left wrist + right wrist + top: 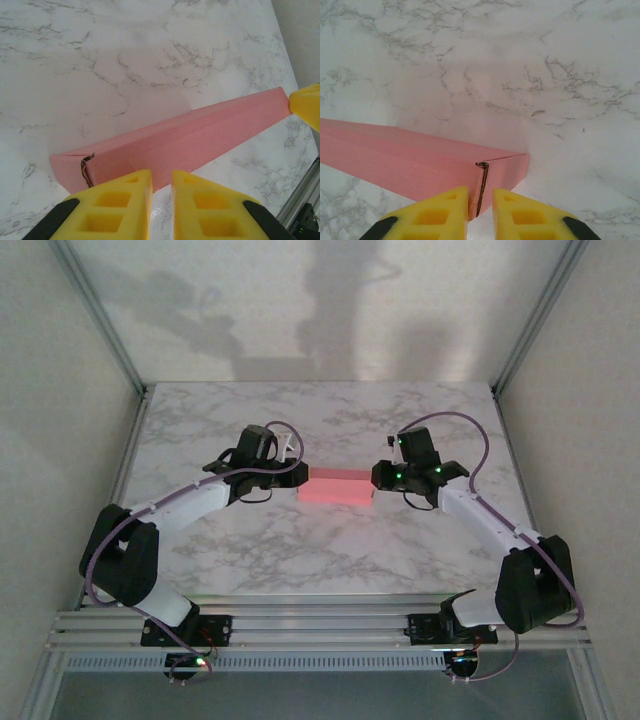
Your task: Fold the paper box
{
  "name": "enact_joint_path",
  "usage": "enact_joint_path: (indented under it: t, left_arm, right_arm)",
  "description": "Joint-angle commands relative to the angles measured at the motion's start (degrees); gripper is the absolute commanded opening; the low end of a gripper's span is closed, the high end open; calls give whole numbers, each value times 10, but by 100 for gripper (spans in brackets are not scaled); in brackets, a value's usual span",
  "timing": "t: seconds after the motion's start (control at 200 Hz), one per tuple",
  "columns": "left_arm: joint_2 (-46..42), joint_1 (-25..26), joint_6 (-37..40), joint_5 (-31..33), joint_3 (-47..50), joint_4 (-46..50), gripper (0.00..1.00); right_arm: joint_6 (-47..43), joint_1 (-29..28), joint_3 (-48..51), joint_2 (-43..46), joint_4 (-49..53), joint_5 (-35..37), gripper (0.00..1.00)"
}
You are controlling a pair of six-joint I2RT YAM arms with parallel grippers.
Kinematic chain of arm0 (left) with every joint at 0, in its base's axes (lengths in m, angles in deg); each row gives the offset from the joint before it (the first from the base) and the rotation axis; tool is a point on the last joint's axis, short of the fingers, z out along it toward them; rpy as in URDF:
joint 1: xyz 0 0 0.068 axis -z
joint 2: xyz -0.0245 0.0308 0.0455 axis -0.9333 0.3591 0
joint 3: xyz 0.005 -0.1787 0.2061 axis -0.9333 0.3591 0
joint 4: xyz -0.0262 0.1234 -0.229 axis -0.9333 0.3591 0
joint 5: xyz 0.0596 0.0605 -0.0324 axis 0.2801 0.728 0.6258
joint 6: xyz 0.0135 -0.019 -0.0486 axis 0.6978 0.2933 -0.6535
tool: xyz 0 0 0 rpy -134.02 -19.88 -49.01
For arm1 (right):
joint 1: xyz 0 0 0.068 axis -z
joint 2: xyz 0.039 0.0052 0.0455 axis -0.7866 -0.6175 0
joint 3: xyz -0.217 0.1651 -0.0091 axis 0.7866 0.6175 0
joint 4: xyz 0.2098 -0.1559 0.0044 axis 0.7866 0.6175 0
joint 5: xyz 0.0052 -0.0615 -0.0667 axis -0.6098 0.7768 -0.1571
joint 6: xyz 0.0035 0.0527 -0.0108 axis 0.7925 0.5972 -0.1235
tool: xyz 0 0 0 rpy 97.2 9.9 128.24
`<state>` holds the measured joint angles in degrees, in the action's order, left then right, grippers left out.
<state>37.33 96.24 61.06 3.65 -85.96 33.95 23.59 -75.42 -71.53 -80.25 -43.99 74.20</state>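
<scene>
Your paper box (337, 487) lies folded, pink side out, mid-table (330, 420), about halfway between the left and right edges. Your left gripper (161, 172) sits at its left end, fingers slightly apart with bare marble showing between them. Your right gripper (480, 189) meets the right end, and you cannot tell whether its nearly closed fingers pinch the flap.

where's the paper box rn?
Top view: mid-table, the paper box lies between the left gripper and the right gripper, one at each end.
</scene>
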Motion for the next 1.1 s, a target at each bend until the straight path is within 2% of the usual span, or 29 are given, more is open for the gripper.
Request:
enact_joint_path:
  t: [0.0, 0.335, 0.496, 0.921, 1.096]
  left_arm:
    - [3, 5, 6, 4, 11, 44, 20]
    - [5, 6, 5, 3, 6, 42, 20]
    - [6, 6, 7, 3, 6, 43, 20]
    - [6, 6, 7, 5, 6, 46, 20]
    - [4, 6, 5, 7, 6, 45, 20]
  right_arm:
    - [0, 17, -18, 18, 36, -14, 19]
    - [23, 46, -18, 15, -28, -156, 9]
    - [40, 51, -7, -6, -65, -189, 5]
    - [34, 61, 52, -39, -68, -172, 1]
    - [21, 60, 63, -38, -52, -138, 0]
